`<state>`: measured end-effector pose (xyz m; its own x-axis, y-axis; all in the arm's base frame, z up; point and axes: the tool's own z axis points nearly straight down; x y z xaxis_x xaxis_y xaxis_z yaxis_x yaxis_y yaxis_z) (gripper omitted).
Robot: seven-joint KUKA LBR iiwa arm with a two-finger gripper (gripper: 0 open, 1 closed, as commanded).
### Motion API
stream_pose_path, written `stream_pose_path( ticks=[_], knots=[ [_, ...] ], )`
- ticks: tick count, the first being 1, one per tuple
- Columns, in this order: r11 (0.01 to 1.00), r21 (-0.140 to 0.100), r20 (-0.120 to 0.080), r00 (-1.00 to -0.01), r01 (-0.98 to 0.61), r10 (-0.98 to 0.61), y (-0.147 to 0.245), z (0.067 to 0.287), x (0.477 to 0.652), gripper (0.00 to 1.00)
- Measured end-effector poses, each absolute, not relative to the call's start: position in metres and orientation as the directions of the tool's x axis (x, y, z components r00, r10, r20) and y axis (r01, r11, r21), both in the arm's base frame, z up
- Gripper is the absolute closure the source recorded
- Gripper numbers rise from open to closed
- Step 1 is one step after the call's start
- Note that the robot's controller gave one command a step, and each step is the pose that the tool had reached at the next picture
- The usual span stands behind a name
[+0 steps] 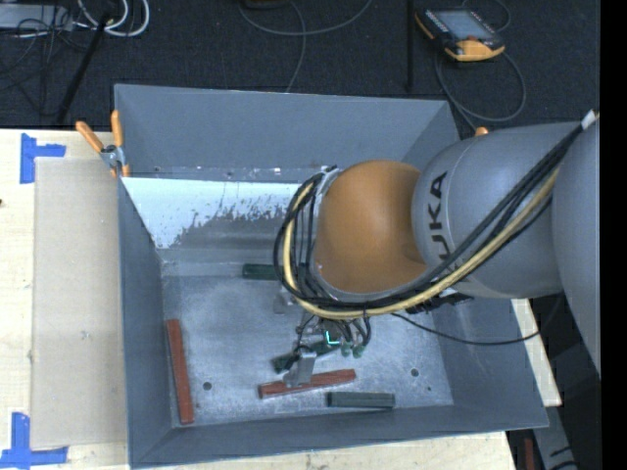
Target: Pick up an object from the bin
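My gripper (310, 355) hangs low over the front middle of the bin floor, in view just below the arm's orange dome. Its tip is right at the upper edge of a flat red-brown stick (306, 384) that lies almost level, left to right. Just right of and below that stick lies a shorter dark grey stick (361, 399). Whether the gripper touches the red-brown stick I cannot tell.
A second, longer red-brown stick (177, 371) lies along the left wall, running front to back. A small dark block (260, 272) rests at the back of the floor. The arm and its cables cover the bin's right half.
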<state>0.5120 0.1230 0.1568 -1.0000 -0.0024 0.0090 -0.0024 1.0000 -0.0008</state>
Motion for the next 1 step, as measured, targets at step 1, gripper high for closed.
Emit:
stream_pose_path(
  ticks=[1],
  knots=[
    [0.996, 0.000, 0.009, -0.996, -0.091, -0.091, 0.0682, 0.0662, 0.5349, 0.00]
  ],
)
